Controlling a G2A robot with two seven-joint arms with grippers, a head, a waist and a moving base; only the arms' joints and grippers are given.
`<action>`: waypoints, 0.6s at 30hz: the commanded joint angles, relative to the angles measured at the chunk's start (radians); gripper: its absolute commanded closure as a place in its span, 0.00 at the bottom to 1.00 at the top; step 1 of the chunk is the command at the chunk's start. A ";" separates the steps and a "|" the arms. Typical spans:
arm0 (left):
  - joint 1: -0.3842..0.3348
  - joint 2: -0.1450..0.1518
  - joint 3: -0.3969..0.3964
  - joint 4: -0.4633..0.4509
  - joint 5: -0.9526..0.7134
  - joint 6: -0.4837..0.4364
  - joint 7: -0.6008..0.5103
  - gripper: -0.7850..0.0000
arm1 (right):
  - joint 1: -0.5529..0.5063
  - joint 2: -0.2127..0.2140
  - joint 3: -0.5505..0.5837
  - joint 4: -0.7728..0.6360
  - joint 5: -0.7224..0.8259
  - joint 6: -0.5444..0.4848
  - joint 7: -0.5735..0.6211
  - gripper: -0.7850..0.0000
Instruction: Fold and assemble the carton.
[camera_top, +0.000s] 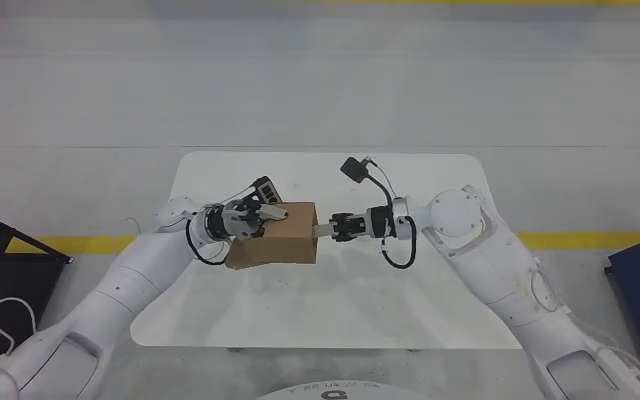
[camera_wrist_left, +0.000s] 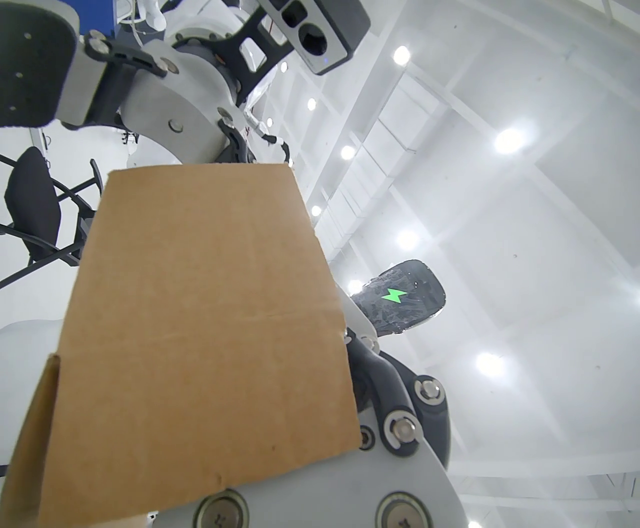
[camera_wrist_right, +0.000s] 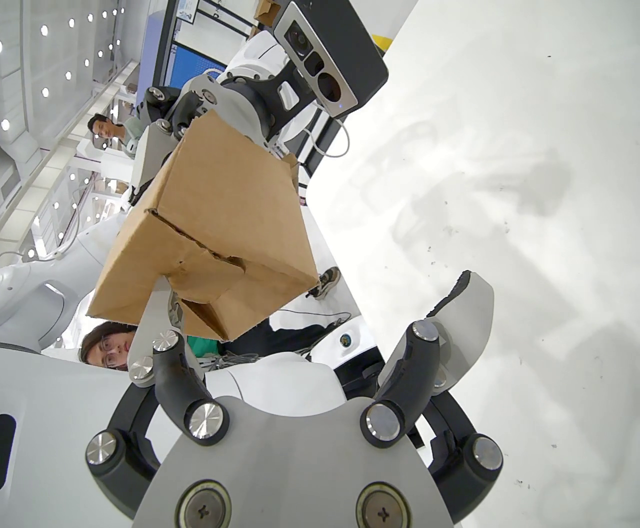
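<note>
Holding left gripper (camera_top: 262, 214) at left end of brown cardboard carton (camera_top: 280, 238); jaws shut, panel hiding one finger. Showing carton over middle of white tabletop (camera_top: 420, 300). Holding right gripper (camera_top: 325, 230) at carton's right end, jaws wide apart, one finger against folded end flaps.

Obstacles: the carton (camera_top: 272, 235) at the middle of the desk (camera_top: 330, 310), with the left claw (camera_top: 266, 213) at its left end and the right claw (camera_top: 323, 231) at its right end. Free passage: the strip along the far edge, the broad area along the front edge
</note>
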 joint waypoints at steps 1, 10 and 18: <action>-0.001 -0.001 0.002 0.000 -0.001 -0.002 0.000 1.00 | 0.008 -0.002 -0.009 0.005 -0.007 0.011 -0.010 0.00; -0.004 -0.003 0.006 0.004 -0.005 -0.006 0.000 1.00 | 0.036 -0.013 -0.046 0.016 -0.036 0.051 -0.053 0.00; 0.000 0.003 -0.007 0.005 -0.011 -0.012 0.000 1.00 | -0.032 0.012 0.087 0.018 0.065 -0.057 -0.010 0.00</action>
